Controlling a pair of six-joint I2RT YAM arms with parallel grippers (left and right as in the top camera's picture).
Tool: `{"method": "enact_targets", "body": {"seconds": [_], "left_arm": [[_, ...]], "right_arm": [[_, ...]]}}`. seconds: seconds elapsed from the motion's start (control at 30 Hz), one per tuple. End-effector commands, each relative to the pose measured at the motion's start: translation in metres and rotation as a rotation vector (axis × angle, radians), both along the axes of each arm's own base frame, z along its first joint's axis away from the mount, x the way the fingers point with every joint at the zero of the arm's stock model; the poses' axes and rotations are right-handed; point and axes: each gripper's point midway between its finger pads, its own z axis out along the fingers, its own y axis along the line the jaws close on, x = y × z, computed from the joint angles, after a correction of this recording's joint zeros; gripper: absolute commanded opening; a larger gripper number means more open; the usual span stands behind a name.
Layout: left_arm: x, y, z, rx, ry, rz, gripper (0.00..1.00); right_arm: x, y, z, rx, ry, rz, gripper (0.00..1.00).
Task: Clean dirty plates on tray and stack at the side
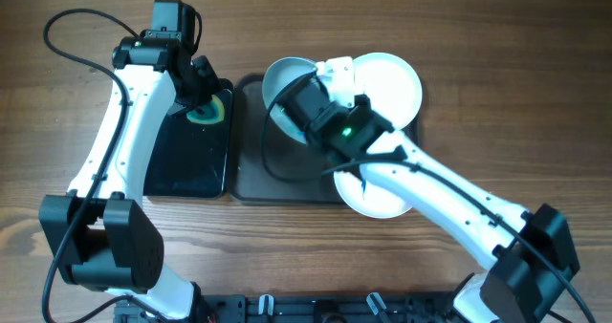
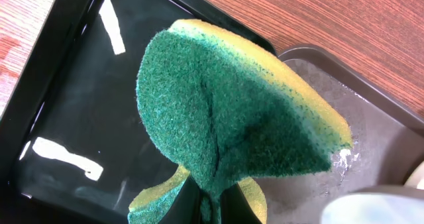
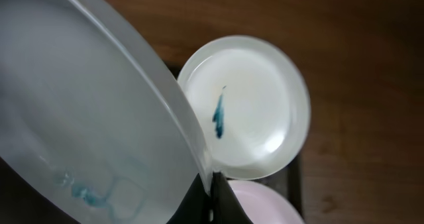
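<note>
Three are counted. The raised plate (image 1: 283,78) is held tilted over the left end of the grey tray (image 1: 296,184), its rim pinched by the right gripper (image 3: 212,201), whose jaws are nearly shut. The streaked plate (image 3: 245,105) and the near plate (image 1: 373,204) are left flat in the tray. A sponge (image 2: 225,111) is clamped in the left gripper (image 2: 211,209) above the black tray (image 2: 73,111). The raised plate lies just right of the sponge, and the right arm is the nearer.

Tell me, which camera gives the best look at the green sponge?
The left wrist view: the sponge fills it, green face and yellow backing, pinched in the left hand. Overhead shows only a small green-yellow patch over the black tray. The right wrist view misses it.
</note>
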Motion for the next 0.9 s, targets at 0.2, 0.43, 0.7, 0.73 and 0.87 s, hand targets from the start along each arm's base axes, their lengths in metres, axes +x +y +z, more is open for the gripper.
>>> {"method": "enact_targets", "body": {"seconds": [0.2,0.43,0.7,0.73,0.87], "left_arm": [[0.005,0.003,0.009,0.003,-0.029,0.018,0.04],[0.005,0.003,0.009,0.003,-0.029,0.017,0.04],[0.005,0.003,0.009,0.003,-0.029,0.018,0.04],[0.005,0.003,0.009,0.003,-0.029,0.018,0.04],[0.005,0.003,0.009,0.003,-0.029,0.018,0.04]], "right_arm": [[-0.024,-0.008,0.096,-0.400,-0.441,-0.063,0.04],[-0.044,0.009,0.128,-0.508,-0.581,-0.058,0.04],[-0.034,0.037,0.073,-0.297,-0.330,0.131,0.04],[-0.033,0.047,0.053,-0.196,-0.233,0.183,0.04],[-0.030,0.064,0.012,0.102,0.028,0.258,0.04]]}}
